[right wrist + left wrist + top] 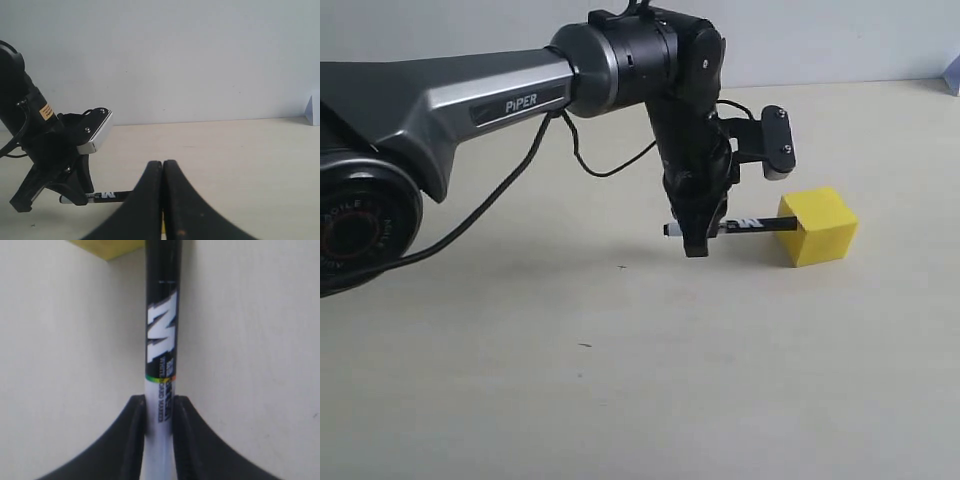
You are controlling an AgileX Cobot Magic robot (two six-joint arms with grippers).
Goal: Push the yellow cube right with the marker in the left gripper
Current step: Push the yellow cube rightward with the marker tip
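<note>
The yellow cube rests on the pale table, right of centre. My left gripper points down just to its left and is shut on the marker, which lies level with its black end touching the cube's left face. In the left wrist view the marker runs from between the black fingers toward a corner of the yellow cube. In the right wrist view my right gripper is shut with nothing in it; past it I see the marker and a sliver of yellow cube.
The beige table spreads around the cube. A grey wall stands behind. A small pale object sits at the far right edge. The left arm's cable hangs over the table's left part.
</note>
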